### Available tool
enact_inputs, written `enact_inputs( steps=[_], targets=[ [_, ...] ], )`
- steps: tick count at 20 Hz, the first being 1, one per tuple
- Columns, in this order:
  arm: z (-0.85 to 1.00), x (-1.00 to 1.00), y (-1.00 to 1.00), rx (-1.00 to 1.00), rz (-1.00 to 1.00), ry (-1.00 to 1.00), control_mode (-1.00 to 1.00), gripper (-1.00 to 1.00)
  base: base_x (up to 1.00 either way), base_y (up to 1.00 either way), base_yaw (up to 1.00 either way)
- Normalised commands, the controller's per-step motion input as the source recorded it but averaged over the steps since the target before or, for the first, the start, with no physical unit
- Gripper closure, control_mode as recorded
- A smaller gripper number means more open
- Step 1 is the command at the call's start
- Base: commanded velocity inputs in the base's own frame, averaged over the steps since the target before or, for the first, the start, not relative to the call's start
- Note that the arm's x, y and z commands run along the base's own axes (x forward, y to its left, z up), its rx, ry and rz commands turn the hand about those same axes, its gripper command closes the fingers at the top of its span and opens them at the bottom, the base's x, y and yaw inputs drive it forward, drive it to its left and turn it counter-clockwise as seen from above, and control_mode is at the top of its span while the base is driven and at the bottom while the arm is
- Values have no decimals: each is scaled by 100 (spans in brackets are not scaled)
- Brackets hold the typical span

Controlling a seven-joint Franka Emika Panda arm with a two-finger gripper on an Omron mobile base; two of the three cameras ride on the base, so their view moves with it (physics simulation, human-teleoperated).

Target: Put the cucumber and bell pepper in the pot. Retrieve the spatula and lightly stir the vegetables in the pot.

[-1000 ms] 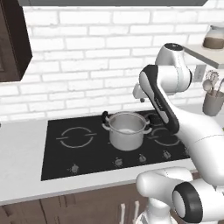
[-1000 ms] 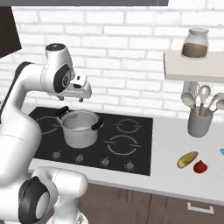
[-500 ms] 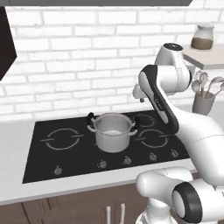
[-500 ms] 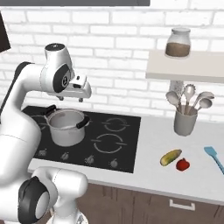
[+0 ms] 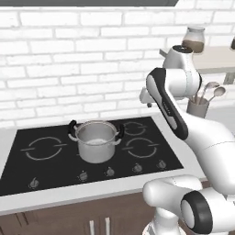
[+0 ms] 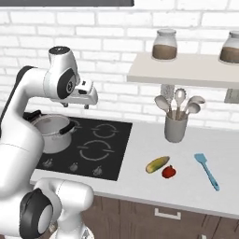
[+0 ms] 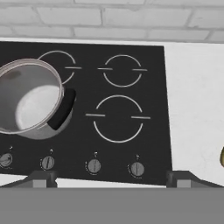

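Cucumber and bell pepper are lying side by side on the pale counter, well to the right of the black cooktop; the red bell pepper is sitting just beside the cucumber's right end, and whether the two are touching is hard to tell. In the hand view a sliver of the cucumber is peeking in at the right edge.

Further right on the counter, the light blue spatula is lying flat, its blade toward the wall and its handle running toward the counter's front edge, apart from the vegetables. Behind them, near the wall, a grey holder is standing upright with metal spoons and ladles sticking out of it.

The pot is sitting in the middle of the cooktop, over a burner ring, with nothing showing inside it and its two black handles sticking out.

The gripper is hanging in the air above the cooktop, just right of the pot and well away from the vegetables. Its fingertips are standing far apart at the bottom of the hand view, pinching nothing.

Above the counter, a shelf is carrying two jars.
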Motion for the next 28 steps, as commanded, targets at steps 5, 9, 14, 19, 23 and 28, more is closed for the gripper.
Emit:
enact_inputs(
  steps=[5, 9, 14, 19, 23, 28],
  targets=[
    [0, 0, 0, 0, 0, 0, 100, -100, 0, -38, 0],
    [0, 0, 0, 0, 0, 0, 100, -100, 0, -36, 0],
    [0, 0, 0, 0, 0, 0, 100, -100, 0, -1, 0],
    [0, 0, 0, 0, 0, 0, 100, -100, 0, 0, 0],
    [0, 0, 0, 0, 0, 0, 100, -100, 0, 0, 0],
    [0, 0, 0, 0, 0, 0, 100, -100, 0, 0, -1]
  ],
)
